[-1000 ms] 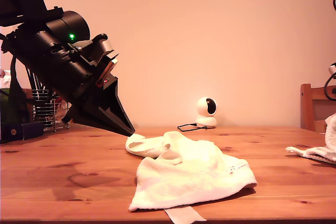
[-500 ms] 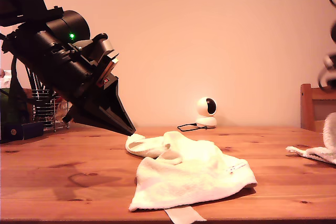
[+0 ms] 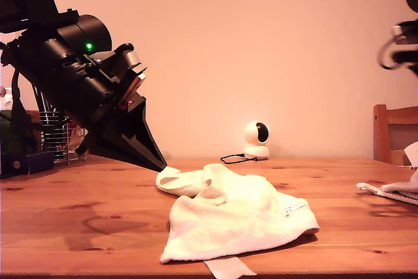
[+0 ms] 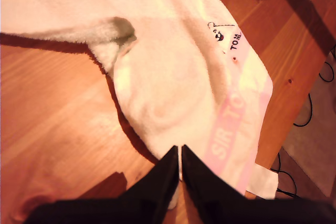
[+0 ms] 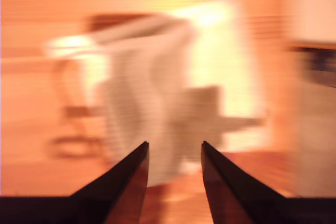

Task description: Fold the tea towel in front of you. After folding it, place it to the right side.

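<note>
Cream tea towel (image 3: pixel 238 217) lying crumpled on the wooden table (image 3: pixel 85 220), near the front edge in the exterior view, one corner hanging over it; pink printed band visible in the first wrist view. My first gripper (image 4: pixel 180 162) with jaws pressed together, tips just at the towel's edge; no cloth visible between them. My second gripper (image 5: pixel 174 153) with jaws apart, view heavily blurred. White security camera (image 3: pixel 257 140) at the table's far edge.

Plain warm-lit wall (image 3: pixel 274 44) behind wooden table (image 3: pixel 78 213), chair (image 3: pixel 390 134).
</note>
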Controlling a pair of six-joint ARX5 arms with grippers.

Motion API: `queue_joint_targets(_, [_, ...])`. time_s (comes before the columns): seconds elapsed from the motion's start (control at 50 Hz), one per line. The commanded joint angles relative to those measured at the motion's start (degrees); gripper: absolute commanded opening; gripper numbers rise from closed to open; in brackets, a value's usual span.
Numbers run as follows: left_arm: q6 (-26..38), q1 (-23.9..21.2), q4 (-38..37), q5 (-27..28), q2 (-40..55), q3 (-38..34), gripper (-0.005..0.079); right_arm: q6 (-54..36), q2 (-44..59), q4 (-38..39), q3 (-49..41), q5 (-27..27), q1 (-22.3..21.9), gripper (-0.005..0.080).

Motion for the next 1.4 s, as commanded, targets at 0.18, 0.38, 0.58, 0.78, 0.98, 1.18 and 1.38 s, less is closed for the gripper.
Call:
queue_joint_targets(0.18, [2.78,-2.01,-3.23,0.44,0.98,-0.52,0.0188,-9.42,1.01,4.35,-0.39,-8.20,10.58,0.0284])
queue_joint_targets(0.38, [7.19,-7.32,-6.43,0.77,0.98,-0.52,0.0297,-13.49,1.01,11.91,-0.39,-10.71,15.69,0.0284])
queue_joint_targets(0.58, [14.86,-14.14,-7.10,-12.44,0.98,-0.52,0.0353,-13.88,1.01,15.17,-0.39,-13.79,16.96,0.0284])
queue_joint_targets(0.78, [24.61,-20.46,-6.45,-26.27,0.98,-0.52,0.0434,-14.23,1.01,17.20,-0.39,-16.31,16.92,0.0284])
queue_joint_targets(0.98, [25.40,-22.45,-4.24,-28.57,1.44,-0.52,0.0468,-14.27,1.01,17.88,-0.39,-19.02,16.92,0.0284])
queue_joint_targets(1.18, [26.32,-22.49,-4.11,-28.76,3.65,-0.52,0.0469,-14.27,1.01,18.10,-0.39,-20.79,16.92,0.0284])
queue_joint_targets(1.38, [26.43,-22.60,-3.85,-27.52,4.04,-0.52,0.0471,-14.27,1.01,18.71,-0.39,-20.81,16.90,0.0284])
